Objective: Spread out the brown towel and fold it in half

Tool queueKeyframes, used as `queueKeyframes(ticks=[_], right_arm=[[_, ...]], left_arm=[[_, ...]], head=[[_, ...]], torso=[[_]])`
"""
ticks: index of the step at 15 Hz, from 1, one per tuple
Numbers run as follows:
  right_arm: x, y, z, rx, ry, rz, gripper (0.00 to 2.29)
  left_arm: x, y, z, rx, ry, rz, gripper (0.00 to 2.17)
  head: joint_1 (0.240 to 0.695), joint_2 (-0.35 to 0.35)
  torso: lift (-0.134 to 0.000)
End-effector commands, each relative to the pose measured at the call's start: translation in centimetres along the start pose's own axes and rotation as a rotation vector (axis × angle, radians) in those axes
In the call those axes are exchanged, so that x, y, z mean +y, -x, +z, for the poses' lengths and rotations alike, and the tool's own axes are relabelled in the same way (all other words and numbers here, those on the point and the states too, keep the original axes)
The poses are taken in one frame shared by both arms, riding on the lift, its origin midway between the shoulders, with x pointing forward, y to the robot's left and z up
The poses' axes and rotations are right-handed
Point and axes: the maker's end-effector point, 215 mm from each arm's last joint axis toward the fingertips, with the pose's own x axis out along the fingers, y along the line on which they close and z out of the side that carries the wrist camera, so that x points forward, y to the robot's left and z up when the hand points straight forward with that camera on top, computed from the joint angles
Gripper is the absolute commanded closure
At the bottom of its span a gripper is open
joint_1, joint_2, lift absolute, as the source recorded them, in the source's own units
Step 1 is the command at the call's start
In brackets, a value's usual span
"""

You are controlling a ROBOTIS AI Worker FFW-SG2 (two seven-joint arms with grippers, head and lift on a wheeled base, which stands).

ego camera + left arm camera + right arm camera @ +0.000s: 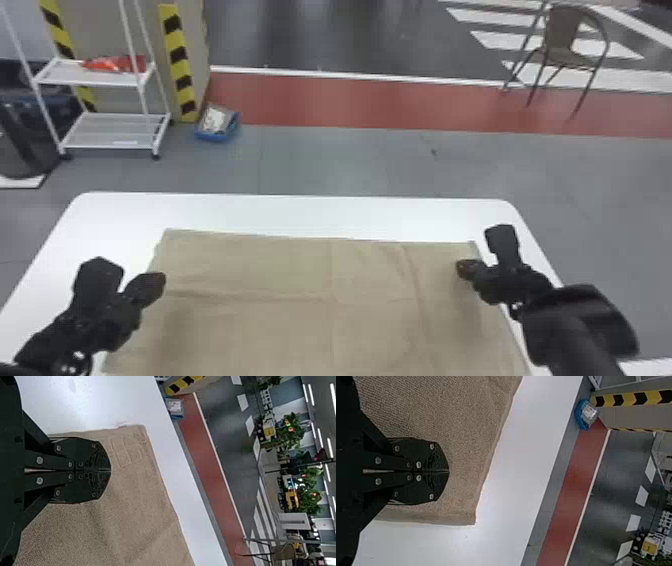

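The brown towel (300, 280) lies spread over the white table, with shallow creases, its near part running to the head view's bottom edge. My left gripper (159, 281) is over the towel's left side, and my right gripper (463, 269) is over its right side near the far right corner. In the left wrist view, the left gripper (110, 470) has its fingers together above the towel (134, 490), close to a corner. Likewise shut, the right gripper (448, 471) is above the towel (466, 443) near another corner in the right wrist view. Both corners lie flat, outside the fingers.
The white table (280, 212) shows as a strip beyond the towel's far edge and along both sides. On the floor past it stand a white rack (115, 131), a blue bin (218, 123) and a chair (565, 45).
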Motion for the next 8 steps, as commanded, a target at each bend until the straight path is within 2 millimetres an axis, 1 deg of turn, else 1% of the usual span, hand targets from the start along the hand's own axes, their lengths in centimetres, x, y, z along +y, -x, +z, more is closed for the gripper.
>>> queueKeyframes(ticks=[1, 2, 3, 4, 5, 7, 8], right_arm=[[-0.1, 1.7, -1.2, -0.023, -0.041, -0.019, 1.83], [-0.3, 2.9, -1.3, -0.037, -0.069, -0.022, 1.83], [-0.6, 3.5, -2.3, -0.02, -0.09, -0.026, 1.83], [-0.9, 3.8, -2.7, -0.017, -0.094, -0.028, 1.83], [-1.8, 4.5, -2.9, -0.026, -0.102, -0.042, 1.83], [-2.8, 5.2, -4.0, -0.02, -0.124, -0.057, 1.83], [-3.2, 5.2, -3.8, -0.023, -0.127, -0.061, 1.83]], left_arm=[[-0.1, 0.1, -0.2, 0.002, 0.004, -0.002, 1.88], [-0.1, 0.2, -0.2, 0.002, 0.005, -0.002, 1.88], [0.0, 0.3, -0.4, 0.006, 0.001, -0.001, 1.88], [0.0, 0.4, -0.5, 0.013, -0.001, -0.001, 1.88], [0.0, 0.4, -0.5, 0.013, -0.001, -0.001, 1.88], [-0.3, 0.3, -0.5, 0.014, -0.004, -0.005, 1.88], [-0.3, 0.3, -0.5, 0.014, -0.004, -0.005, 1.88]], head=[[0.695, -0.135], [0.695, -0.135], [0.695, -0.137], [0.695, -0.14], [0.695, -0.149], [0.695, -0.161], [0.695, -0.168]], torso=[[0.0], [0.0], [0.0], [0.0], [0.0], [0.0], [0.0]])
